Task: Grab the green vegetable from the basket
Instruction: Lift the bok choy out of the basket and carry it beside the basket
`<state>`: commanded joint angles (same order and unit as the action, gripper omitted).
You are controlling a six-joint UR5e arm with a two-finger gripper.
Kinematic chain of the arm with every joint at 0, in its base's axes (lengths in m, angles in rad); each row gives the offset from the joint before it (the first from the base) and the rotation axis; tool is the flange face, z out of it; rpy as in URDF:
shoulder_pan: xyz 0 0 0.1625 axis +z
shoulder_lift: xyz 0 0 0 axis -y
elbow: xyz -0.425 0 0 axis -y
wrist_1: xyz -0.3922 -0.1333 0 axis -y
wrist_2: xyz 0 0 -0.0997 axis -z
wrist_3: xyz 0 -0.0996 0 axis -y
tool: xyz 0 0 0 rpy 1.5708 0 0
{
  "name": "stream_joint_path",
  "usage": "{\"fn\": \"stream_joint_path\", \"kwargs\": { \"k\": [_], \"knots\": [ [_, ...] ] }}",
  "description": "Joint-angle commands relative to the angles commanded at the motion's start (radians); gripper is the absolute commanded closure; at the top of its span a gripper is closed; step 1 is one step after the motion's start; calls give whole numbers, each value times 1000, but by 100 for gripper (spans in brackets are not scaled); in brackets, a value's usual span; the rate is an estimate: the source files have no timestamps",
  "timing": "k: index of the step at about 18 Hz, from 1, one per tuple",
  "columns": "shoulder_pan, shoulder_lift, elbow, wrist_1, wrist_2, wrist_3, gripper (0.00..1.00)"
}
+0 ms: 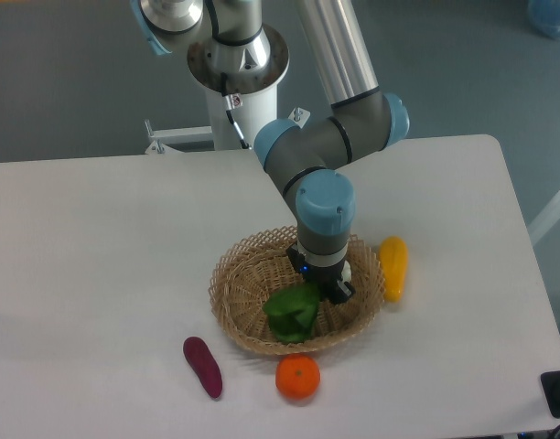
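Observation:
The green vegetable point(292, 314) is inside the tan wicker basket point(228, 294), near its middle, with its dark leaves bunched and tilted up toward the arm. My gripper point(327, 289) reaches down into the basket at the vegetable's pale stem end, shut on it. The wrist hides most of the fingers, and only a dark tip and a bit of whitish stem show beside it.
A yellow oblong vegetable point(393, 267) lies on the table just right of the basket. An orange fruit point(297, 377) sits in front of the basket, and a purple oblong vegetable point(203, 367) lies at the front left. The arm's base stands behind the table.

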<state>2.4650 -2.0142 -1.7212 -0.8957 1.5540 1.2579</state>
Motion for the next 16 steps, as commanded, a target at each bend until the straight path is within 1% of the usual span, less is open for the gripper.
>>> {"fn": "stream_joint_path", "kwargs": {
  "k": [1,2,4,6,7,8,10,15,16],
  "knots": [
    [8,6,20,-28,-2,0,76],
    [12,8,49,-69,-5,0,76],
    [23,3,154,-205,-6,0,76],
    [38,-26,268,-345,-14,0,76],
    [40,-46,322,-391,-14,0,76],
    [46,-63,366,-419,-14,-3,76],
    [71,-81,417,-425,-15,-5,76],
    [109,-109,463,-422,-11,-5,76],
    [124,-118,483,-422,-14,-5,76]
  ]
}}
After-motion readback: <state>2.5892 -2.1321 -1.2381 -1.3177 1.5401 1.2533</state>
